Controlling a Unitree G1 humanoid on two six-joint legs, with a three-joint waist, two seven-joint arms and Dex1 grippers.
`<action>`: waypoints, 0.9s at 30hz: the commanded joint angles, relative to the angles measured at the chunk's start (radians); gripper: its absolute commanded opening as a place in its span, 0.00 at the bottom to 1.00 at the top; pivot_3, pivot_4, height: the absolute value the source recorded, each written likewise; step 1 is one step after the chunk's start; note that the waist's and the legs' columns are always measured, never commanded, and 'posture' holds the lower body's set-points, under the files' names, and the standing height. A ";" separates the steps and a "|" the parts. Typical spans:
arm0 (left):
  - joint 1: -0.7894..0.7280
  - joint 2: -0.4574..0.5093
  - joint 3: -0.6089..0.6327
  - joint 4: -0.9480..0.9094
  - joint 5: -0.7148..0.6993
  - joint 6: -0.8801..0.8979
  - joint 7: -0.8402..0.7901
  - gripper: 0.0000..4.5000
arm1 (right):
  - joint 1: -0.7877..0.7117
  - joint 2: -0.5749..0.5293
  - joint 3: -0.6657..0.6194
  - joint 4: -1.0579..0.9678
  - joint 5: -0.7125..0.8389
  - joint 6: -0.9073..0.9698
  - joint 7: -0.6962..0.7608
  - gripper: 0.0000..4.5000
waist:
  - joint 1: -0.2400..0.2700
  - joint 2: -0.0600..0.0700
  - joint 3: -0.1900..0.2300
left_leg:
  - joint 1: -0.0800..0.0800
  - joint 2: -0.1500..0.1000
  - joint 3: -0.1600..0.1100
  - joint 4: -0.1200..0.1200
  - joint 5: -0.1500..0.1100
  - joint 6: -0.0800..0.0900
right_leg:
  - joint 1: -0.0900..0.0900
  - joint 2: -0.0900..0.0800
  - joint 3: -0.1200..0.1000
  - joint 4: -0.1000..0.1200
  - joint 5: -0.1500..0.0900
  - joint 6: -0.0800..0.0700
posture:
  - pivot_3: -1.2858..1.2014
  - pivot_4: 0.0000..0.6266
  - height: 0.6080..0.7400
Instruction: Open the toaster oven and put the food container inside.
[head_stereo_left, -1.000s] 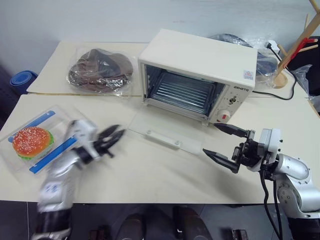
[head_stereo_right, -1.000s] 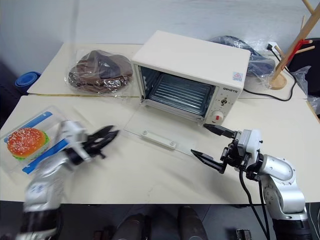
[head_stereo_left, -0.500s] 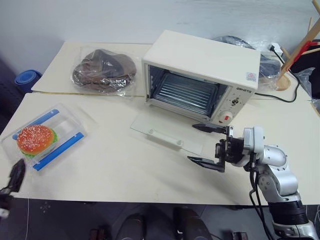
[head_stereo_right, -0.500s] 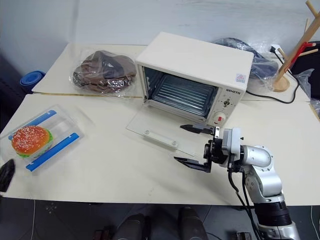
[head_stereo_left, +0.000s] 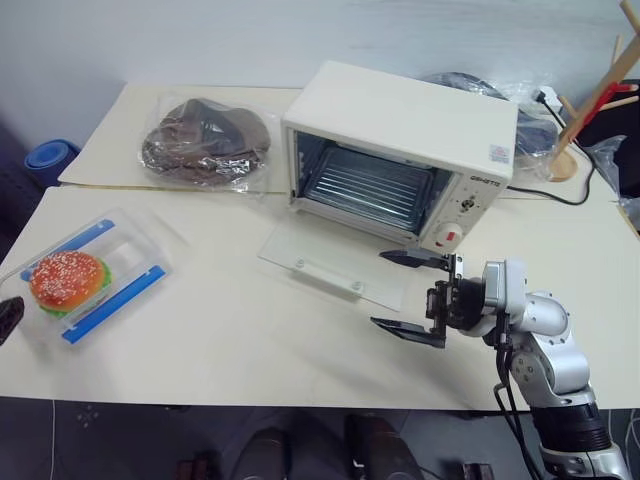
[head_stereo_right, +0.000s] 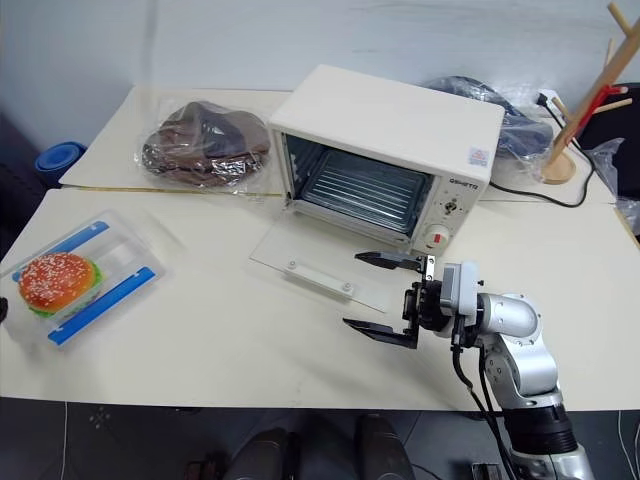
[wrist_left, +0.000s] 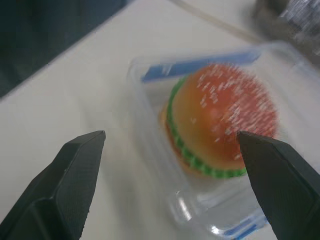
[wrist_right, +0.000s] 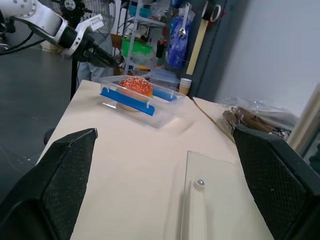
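Note:
The cream-white toaster oven (head_stereo_left: 400, 140) stands at the back of the table. Its glass door (head_stereo_left: 335, 265) lies folded down flat, and the wire rack inside shows. The food container (head_stereo_left: 85, 280), a clear clamshell with blue strips and a sesame-bun burger, rests near the table's left edge. My left gripper (wrist_left: 171, 135) is open at that edge, pointing at the container (wrist_left: 215, 135) from just beside it without touching it. My right gripper (head_stereo_left: 380, 290) hangs open with nothing in it, just off the door's right front corner and pointing left.
A clear bag of dark brown items (head_stereo_left: 205, 140) lies at the back left. A wooden rack (head_stereo_left: 590, 100), a black cable and a dark bagged bundle (head_stereo_left: 470, 80) sit at the back right. A blue round object (head_stereo_left: 45, 157) lies beyond the table's left side.
My left arm swung from the middle of the table out past the container to the left edge and its fingers spread. My right gripper shifted slightly left toward the door's corner.

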 joint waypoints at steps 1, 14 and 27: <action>-0.021 0.037 0.022 0.030 -0.020 0.093 0.055 0.87 | 0.005 0.005 -0.013 -0.018 0.002 -0.026 -0.009 1.00 | -0.002 0.000 0.000 | -0.001 0.000 0.000 0.000 0.000 -0.001 | -0.001 0.000 0.000 0.001 0.000 0.000 | 0.52 0.24 1.00; -0.200 0.123 -0.104 0.155 0.096 0.195 -0.014 0.05 | -0.001 0.015 -0.015 0.030 -0.035 -0.067 -0.045 1.00 | 0.002 0.000 0.000 | -0.001 0.000 0.001 0.000 0.001 -0.003 | -0.002 0.000 0.000 0.003 0.000 -0.001 | 0.52 0.24 1.00; -0.621 0.272 -0.372 -0.006 0.064 0.367 -0.110 0.05 | 0.156 -0.053 -0.131 0.022 -0.088 -0.103 -0.138 1.00 | 0.029 -0.001 0.000 | -0.003 -0.001 -0.001 0.000 0.004 -0.008 | -0.002 -0.001 -0.001 0.002 0.000 -0.001 | 0.52 0.24 1.00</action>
